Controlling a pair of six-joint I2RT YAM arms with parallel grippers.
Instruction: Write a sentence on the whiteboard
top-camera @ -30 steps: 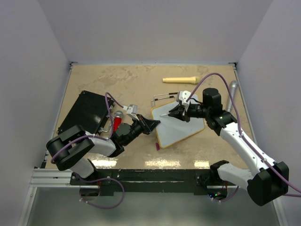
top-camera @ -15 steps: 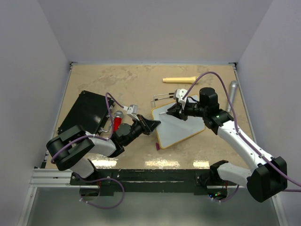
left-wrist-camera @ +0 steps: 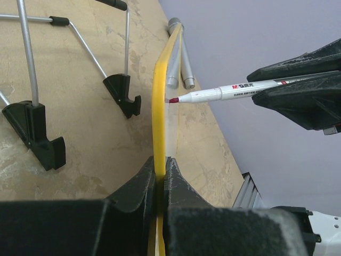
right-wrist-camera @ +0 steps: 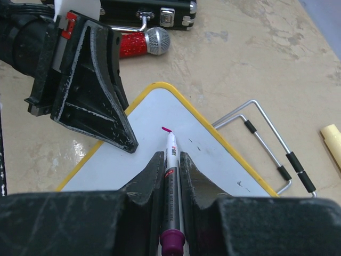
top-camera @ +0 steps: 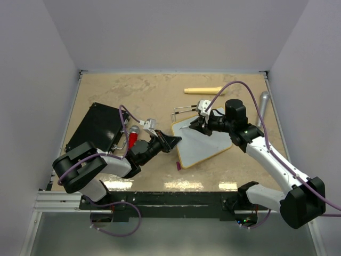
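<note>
— One short pink stroke (right-wrist-camera: 166,129) sits near the far left corner of the whiteboard (top-camera: 205,144), which is held up off the table between the two arms.
— Who has the marker?
— The right gripper (right-wrist-camera: 170,158) is clamped on the marker (right-wrist-camera: 172,186), its tip at the board face just beside the stroke. The left gripper (left-wrist-camera: 161,172) is pinched tight on the board's yellow rim.
— And around the board?
— A small purple piece (top-camera: 178,166) lies just off its near corner and a wire stand (top-camera: 186,110) by its far edge. A red microphone (top-camera: 133,140) and a black case (top-camera: 96,128) are to its left. A cream stick (top-camera: 205,90) and a silver tube (top-camera: 262,106) lie beyond it.
— The surface?
— The table (top-camera: 154,96) is mottled beige, with plain pale walls (top-camera: 176,32) on three sides.
</note>
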